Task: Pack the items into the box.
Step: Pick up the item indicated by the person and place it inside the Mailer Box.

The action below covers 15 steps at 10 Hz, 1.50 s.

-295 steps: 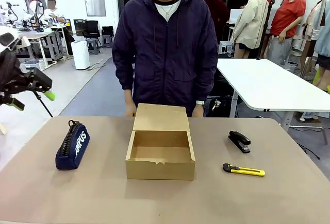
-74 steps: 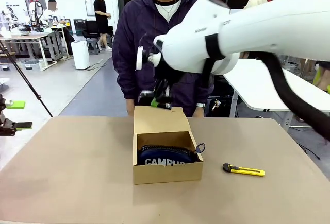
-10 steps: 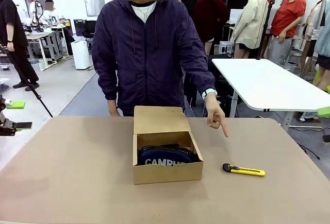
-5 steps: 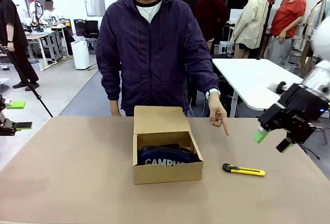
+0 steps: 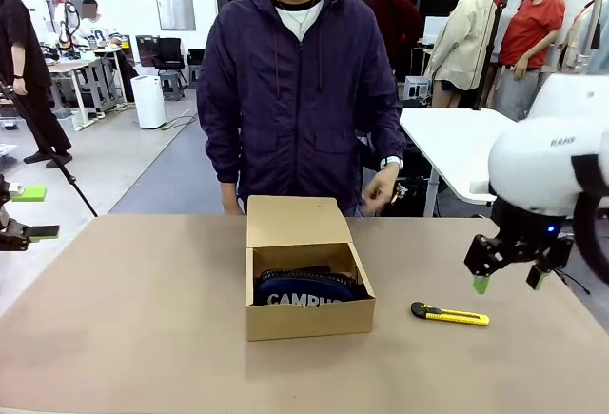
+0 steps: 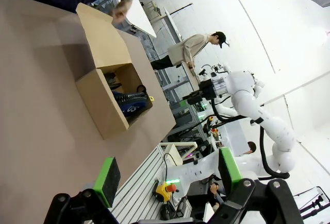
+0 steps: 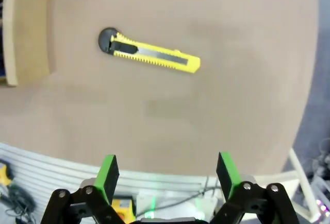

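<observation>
The brown cardboard box (image 5: 309, 314) stands mid-table with its flap lid (image 5: 293, 221) raised at the back. The navy "CAMPUS" pouch (image 5: 304, 290) lies inside it. The yellow-and-black utility knife (image 5: 450, 315) lies flat on the table right of the box. My right gripper (image 5: 511, 281) hangs open, pointing down, above and slightly right of the knife. The right wrist view has the knife (image 7: 149, 55) ahead of the open right gripper (image 7: 165, 175), with nothing between the fingers. My left gripper (image 5: 33, 212) waits open off the table's left edge. From the left wrist, the box (image 6: 103, 105) lies ahead of that gripper (image 6: 167, 175).
A person in a dark jacket stands behind the box, one hand (image 5: 381, 188) held at waist height. The brown table (image 5: 143, 338) is bare left of the box and in front of it. A white table (image 5: 476, 157) stands behind on the right.
My right arm has swung further in and turned its gripper down over the knife. The person's pointing hand has pulled back to the body. The left arm is still.
</observation>
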Each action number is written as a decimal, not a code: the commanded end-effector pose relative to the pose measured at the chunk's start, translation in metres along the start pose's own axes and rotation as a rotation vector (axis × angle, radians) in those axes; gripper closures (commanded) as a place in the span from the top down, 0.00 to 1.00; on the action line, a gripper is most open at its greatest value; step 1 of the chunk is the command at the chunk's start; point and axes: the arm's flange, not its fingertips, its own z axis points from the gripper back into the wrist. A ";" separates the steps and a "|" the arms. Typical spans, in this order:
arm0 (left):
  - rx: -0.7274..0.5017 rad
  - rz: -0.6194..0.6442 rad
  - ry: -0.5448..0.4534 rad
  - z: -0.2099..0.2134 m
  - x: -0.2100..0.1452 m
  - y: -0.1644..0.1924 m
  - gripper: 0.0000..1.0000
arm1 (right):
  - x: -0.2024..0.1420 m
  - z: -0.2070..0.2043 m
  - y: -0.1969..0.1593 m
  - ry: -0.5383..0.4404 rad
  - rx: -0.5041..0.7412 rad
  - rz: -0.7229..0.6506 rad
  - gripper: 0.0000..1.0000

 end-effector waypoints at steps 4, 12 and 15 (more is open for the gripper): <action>-0.002 0.010 0.006 0.002 -0.001 -0.004 1.00 | 0.006 -0.020 0.002 -0.004 0.012 0.003 1.00; -0.002 0.010 0.006 0.002 -0.001 -0.004 1.00 | 0.087 -0.062 0.015 -0.255 -0.073 0.917 1.00; -0.002 0.010 0.006 0.002 -0.001 -0.004 1.00 | 0.088 -0.067 0.023 -0.285 0.123 1.165 1.00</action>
